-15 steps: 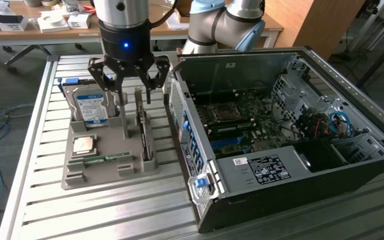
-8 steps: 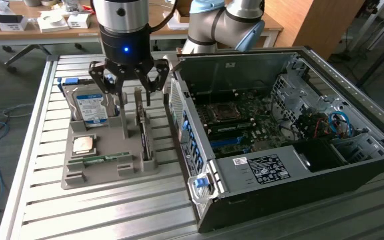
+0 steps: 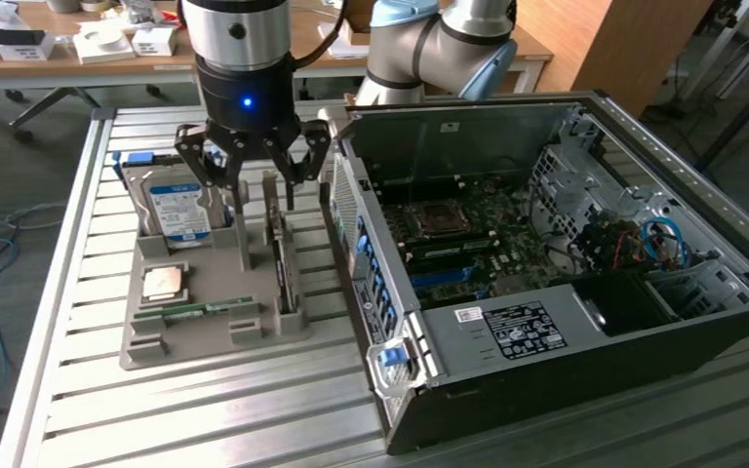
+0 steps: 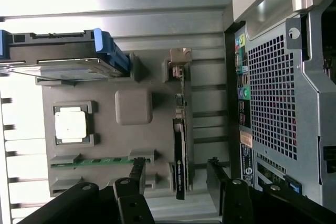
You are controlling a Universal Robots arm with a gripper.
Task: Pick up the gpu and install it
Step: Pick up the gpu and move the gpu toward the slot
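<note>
The gpu (image 3: 278, 261) stands on its long edge in a slot of the grey holder tray (image 3: 206, 343), its silvery bracket toward the far end. In the wrist view the gpu (image 4: 180, 148) shows edge-on as a thin dark strip. My gripper (image 3: 260, 190) hangs open just above the card, one finger on each side of it. Seen from the wrist, the gripper (image 4: 176, 174) has its two dark fingers (image 4: 137, 170) straddling the card's near end with a gap on both sides, touching nothing.
The tray (image 4: 134, 106) also holds a hard drive (image 3: 177, 207) with a blue-white label, a square processor (image 3: 167, 283) and a green memory stick (image 3: 199, 310). An open computer case (image 3: 544, 253) lies close on the exterior view's right, motherboard (image 3: 479, 239) exposed. All rests on a slatted metal table (image 3: 218, 419).
</note>
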